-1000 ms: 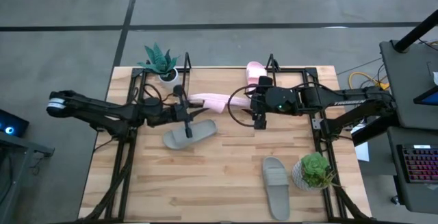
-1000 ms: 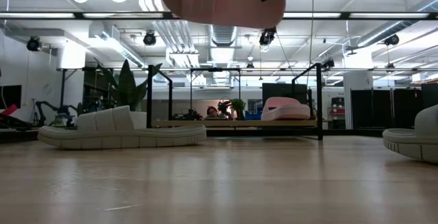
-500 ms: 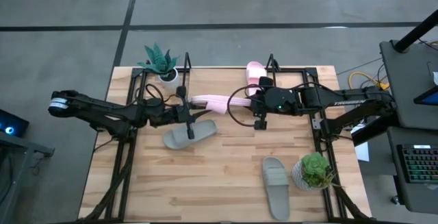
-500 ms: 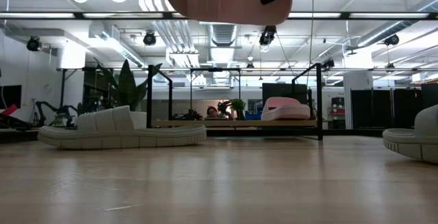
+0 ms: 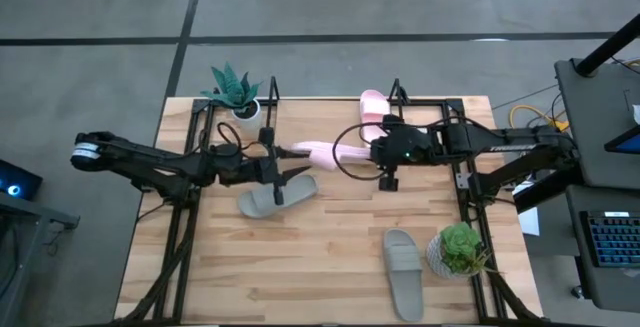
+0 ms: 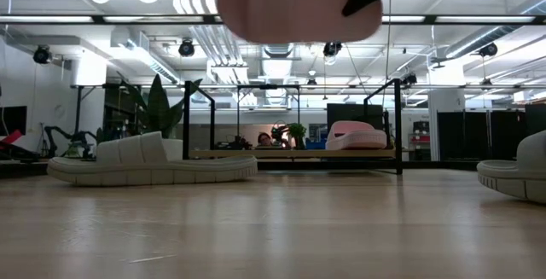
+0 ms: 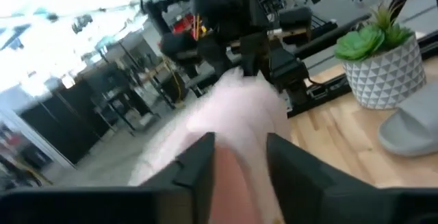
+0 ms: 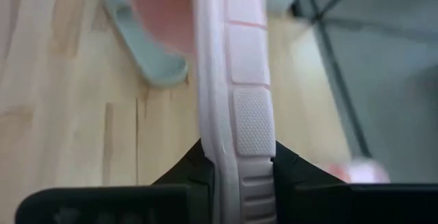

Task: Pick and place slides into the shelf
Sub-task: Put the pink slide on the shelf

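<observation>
Right gripper [image 5: 378, 153], jaws closed on the edge of the sole of a pale pink slide [image 5: 318, 151], carries that slide in the air above the middle of the table [image 5: 330, 257]; the right wrist view shows the ribbed sole rim pinched between the 2 dark fingers [image 8: 188, 172]. The left gripper [image 5: 276, 157] stands at the slide's opposite end, its fingers part-open astride the pink rubber in the left wrist view; whether they bear on it cannot be told. The slide's long axis runs across the table from left gripper to right gripper, roughly parallel to the shelf [image 5: 425, 103] along the far edge. The shelf lies just beyond the slide, on the far side; the coming move is judged to be a short carry away from the near edge, and the right arm has the firm hold, but the left arm is the nearer to the free board. 1 pink slide [image 5: 372, 106] already sits on the shelf. 2 grey-green slides remain on the table: one [image 5: 276, 196] just below the left gripper, one [image 5: 404, 270] near the front beside a potted plant [image 5: 458, 251]. No brand, label or legible writing appears on any slide or on the shelf.
</observation>
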You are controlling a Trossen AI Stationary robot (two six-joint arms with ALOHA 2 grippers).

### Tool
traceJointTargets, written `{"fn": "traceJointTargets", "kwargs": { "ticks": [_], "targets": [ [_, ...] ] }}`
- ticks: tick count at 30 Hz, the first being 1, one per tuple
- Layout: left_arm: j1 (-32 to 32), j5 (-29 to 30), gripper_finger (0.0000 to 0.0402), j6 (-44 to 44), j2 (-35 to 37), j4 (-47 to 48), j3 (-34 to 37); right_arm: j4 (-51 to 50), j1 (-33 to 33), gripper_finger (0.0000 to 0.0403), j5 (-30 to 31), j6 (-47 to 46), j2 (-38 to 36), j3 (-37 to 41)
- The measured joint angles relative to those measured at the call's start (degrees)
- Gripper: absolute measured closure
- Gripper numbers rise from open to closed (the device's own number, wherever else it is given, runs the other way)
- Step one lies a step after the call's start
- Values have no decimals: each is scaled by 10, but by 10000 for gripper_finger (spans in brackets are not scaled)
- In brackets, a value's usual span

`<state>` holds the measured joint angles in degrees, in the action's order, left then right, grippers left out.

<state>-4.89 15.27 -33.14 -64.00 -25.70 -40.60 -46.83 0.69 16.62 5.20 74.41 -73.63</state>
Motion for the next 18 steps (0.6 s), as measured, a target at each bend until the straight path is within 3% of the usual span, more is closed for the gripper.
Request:
{"fn": "traceJointTargets", "kwargs": {
  "ticks": [7,13,18],
  "targets": [
    [0,0,200,-192,-1,20,0,-40,-64,347,-138,-78,-2,-25],
    [-4,49,196,-372,-27,7,0,-49,-105,347,-227,-115,-1,-28],
    [-10,131,199,-460,-53,-50,0,-71,-109,347,-231,-123,-1,-27]
  ]
}}
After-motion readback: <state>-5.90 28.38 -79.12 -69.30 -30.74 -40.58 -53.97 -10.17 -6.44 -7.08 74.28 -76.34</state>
